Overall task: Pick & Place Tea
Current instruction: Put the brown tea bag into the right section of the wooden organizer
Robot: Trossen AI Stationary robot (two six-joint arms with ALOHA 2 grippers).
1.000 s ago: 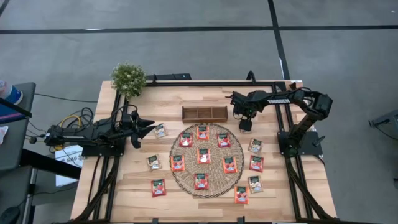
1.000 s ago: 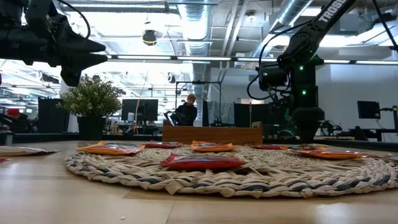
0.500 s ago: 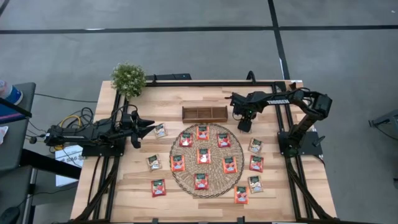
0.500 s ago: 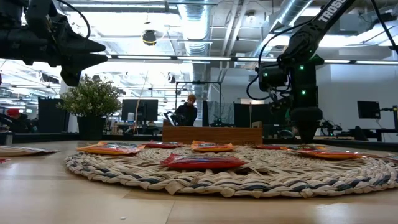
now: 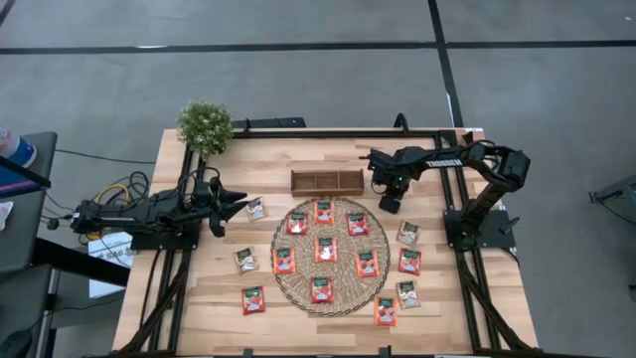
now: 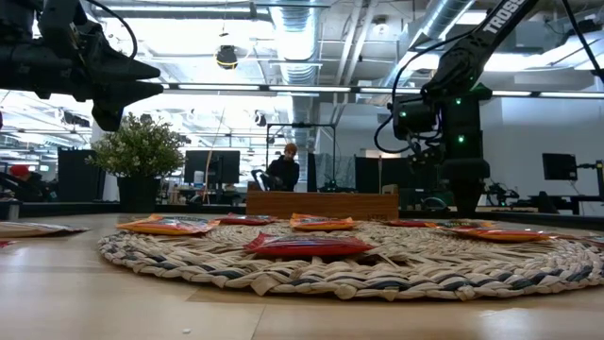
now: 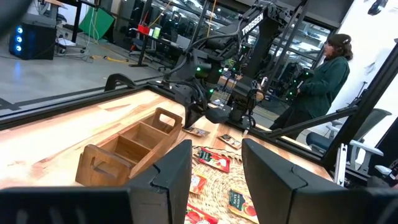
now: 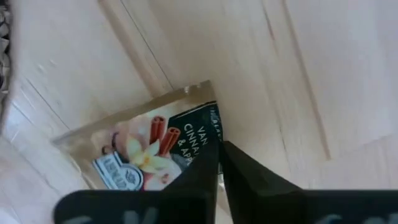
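Observation:
My right gripper (image 5: 391, 204) points down at the table just right of the wooden tray (image 5: 327, 181), shut on a pale tea sachet (image 8: 155, 149) that lies on the wood. From above, the gripper hides this sachet. Several red-orange tea sachets (image 5: 325, 248) lie flat on the round woven mat (image 5: 298, 283). More sachets lie on the bare table around it (image 5: 408, 262). My left gripper (image 5: 234, 202) hangs level and open above the table's left side, beside a pale sachet (image 5: 256, 208), and touches nothing. My right gripper comes from above, pointing down, and its two fingertips (image 8: 208, 168) meet on the sachet's edge beside the dark green band (image 8: 198, 134). The fingertips themselves cover the exact spot. The rest of the sachet lies on the table.
A small potted plant (image 5: 205, 126) stands at the far left corner. The black frame rails (image 5: 465, 278) run along both table sides. A person (image 6: 283, 170) sits in the room beyond the far edge. Bare wood lies between the mat and the near edge.
My right gripper has stayed over the same spot beside the tray. Its fingers have shut onto the sachet, and its wrist has turned slightly. The sachets on the mat and table lie as before.

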